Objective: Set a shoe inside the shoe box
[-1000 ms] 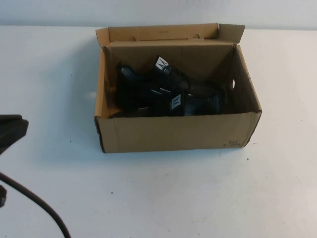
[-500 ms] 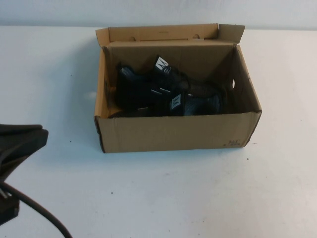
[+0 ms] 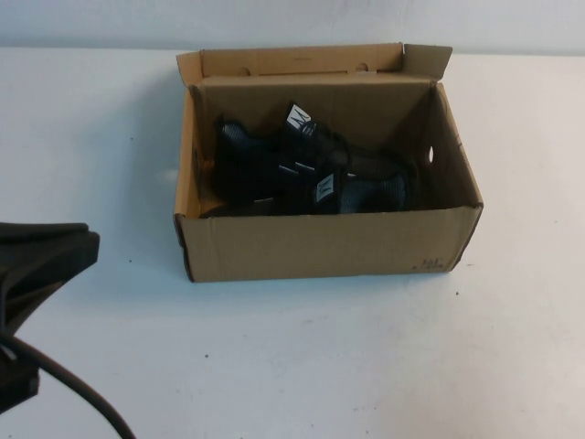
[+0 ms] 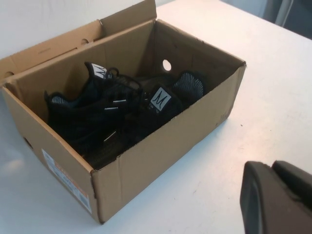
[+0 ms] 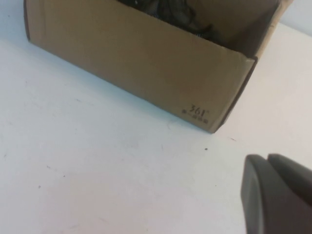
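The brown cardboard shoe box [image 3: 320, 245] stands open mid-table with its flap lid up at the back. Two near-identical black mesh shoes lie inside, one toward the front [image 3: 352, 194] and one behind it [image 3: 251, 155], each with a white tongue label. They also show in the left wrist view, front one [image 4: 161, 105] and rear one [image 4: 80, 109]. My left gripper [image 3: 90, 243] is shut and empty, high over the table left of the box; it also shows in its wrist view [image 4: 271, 168]. My right gripper [image 5: 267, 161] is shut and empty, off the box's front right corner [image 5: 214, 122].
The white table [image 3: 366, 357] spreads around the box on all sides. A black cable [image 3: 73, 389] runs from my left arm at the near left edge. The box's right wall has a round hole [image 4: 166, 65].
My left gripper has moved to the right, further into the high view, toward the box. The box and the shoes have not moved.
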